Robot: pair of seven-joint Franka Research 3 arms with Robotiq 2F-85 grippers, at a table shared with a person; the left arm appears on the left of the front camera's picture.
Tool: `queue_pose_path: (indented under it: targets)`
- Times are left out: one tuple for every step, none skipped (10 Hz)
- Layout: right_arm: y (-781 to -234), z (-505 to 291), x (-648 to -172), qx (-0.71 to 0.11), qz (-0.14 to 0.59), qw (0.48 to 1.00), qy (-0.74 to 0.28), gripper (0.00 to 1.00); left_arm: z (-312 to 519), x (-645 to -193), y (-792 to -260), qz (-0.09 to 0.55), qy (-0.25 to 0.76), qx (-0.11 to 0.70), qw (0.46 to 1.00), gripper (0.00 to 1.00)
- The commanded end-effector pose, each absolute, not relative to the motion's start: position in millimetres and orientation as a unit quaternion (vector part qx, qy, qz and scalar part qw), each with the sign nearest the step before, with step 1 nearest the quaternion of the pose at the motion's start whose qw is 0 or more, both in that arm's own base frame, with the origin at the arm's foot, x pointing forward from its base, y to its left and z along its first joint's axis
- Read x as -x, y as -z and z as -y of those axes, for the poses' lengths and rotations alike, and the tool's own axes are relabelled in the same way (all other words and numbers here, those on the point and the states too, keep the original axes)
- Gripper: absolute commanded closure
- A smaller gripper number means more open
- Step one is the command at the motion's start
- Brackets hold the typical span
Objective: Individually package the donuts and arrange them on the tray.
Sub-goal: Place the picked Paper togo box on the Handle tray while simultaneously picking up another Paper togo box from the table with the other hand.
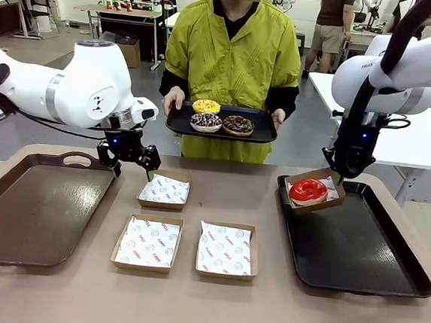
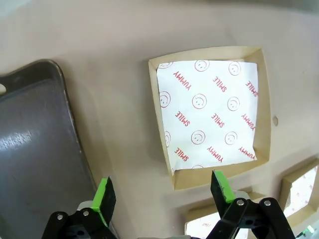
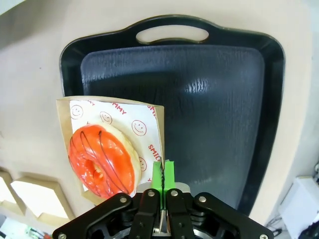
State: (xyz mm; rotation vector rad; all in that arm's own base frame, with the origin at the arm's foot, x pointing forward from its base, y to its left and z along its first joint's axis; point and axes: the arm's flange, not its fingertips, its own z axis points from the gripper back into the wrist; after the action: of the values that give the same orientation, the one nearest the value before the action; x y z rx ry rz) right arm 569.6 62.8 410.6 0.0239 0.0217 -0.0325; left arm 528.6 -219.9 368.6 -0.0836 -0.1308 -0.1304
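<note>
The glossy red-glazed donut (image 1: 308,190) lies in a paper-lined box (image 1: 331,205) held tilted above the left end of the black tray (image 1: 373,258). My right gripper (image 1: 339,177) is shut on that box's rim; the red donut (image 3: 102,160) and gripper (image 3: 163,175) also show in the right wrist view. A person holds a small tray (image 1: 260,131) with the yellow-iced donut (image 1: 206,106), the white-sprinkled dark donut (image 1: 205,121) and the chocolate sprinkled donut (image 1: 238,124). My left gripper (image 1: 133,166) is open above the table beside an empty lined box (image 1: 164,189), with the same box (image 2: 212,114) ahead of its fingers (image 2: 105,196).
A brown tray (image 1: 38,206) lies at the left of the table. Two more empty lined boxes (image 1: 148,242) (image 1: 227,249) sit near the front middle. The person stands at the far edge.
</note>
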Motion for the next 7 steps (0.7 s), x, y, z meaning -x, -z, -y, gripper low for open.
queue_pose_path:
  targets:
    - [-407, -62, -583, -0.025, -0.007, 0.999, 0.025, 0.99, 241, -551, -362, 0.048, 0.029, 0.025, 0.998, 0.0]
    - [-403, -59, -588, -0.035, -0.005, 0.999, 0.031, 0.99, 242, -556, -358, 0.047, 0.023, 0.027, 0.998, 0.0]
    - [-399, -57, -592, -0.039, -0.004, 0.999, 0.037, 0.99, 243, -559, -354, 0.048, 0.019, 0.024, 0.998, 0.0]
    - [-395, -56, -596, -0.043, -0.007, 0.998, 0.037, 0.99, 244, -563, -349, 0.045, 0.018, 0.021, 0.999, 0.0]
    - [-391, -55, -601, -0.045, -0.009, 0.998, 0.039, 0.99, 246, -565, -345, 0.044, 0.02, 0.016, 0.999, 0.0]
    - [-387, -55, -605, -0.046, -0.014, 0.998, 0.04, 0.99, 246, -568, -341, 0.043, 0.022, 0.012, 0.999, 0.0]
    - [-385, -54, -607, -0.044, -0.016, 0.998, 0.04, 0.99, 246, -571, -338, 0.042, 0.024, 0.009, 0.999, 0.0]
